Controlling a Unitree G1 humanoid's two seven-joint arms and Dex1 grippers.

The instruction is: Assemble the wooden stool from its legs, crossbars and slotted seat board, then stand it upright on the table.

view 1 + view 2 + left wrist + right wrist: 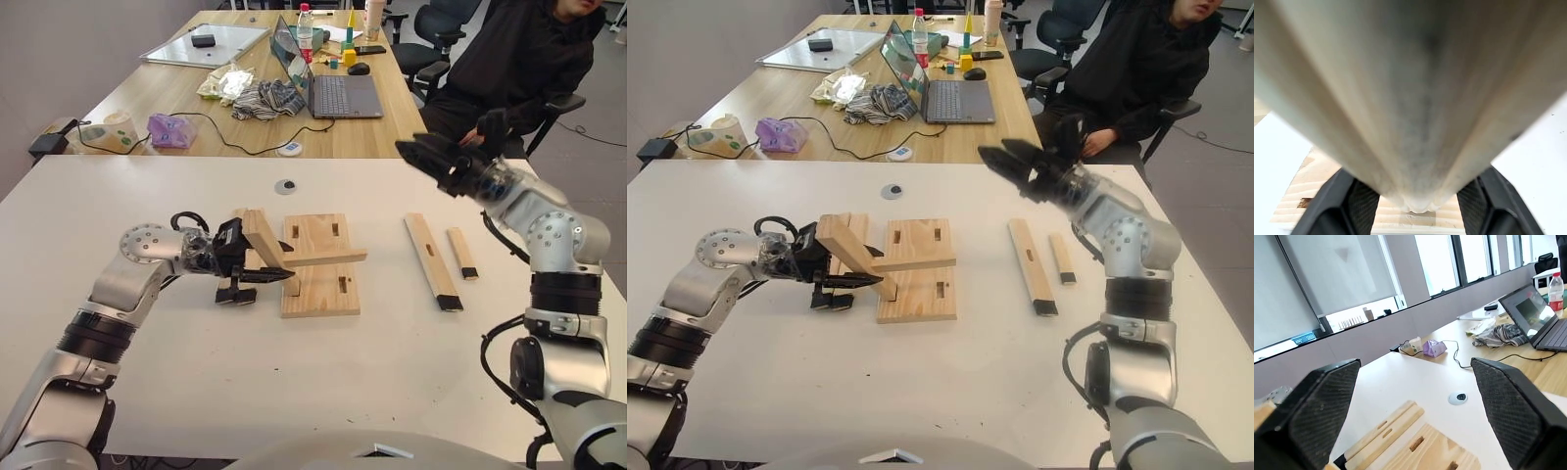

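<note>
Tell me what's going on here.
The left gripper is clamped on a wooden leg, tilted over the slotted seat board lying flat on the table; a crossbar runs from it across the board. The right gripper hangs open and empty above the table's far side. Two loose wooden pieces lie right of the board.

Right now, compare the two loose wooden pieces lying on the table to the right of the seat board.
The long piece is clearly longer and wider than the short piece. The long piece lies nearer the seat board; the short piece lies farther out to the right. Both lie flat on the table, nearly parallel, not touching, each with a dark near end.
</note>
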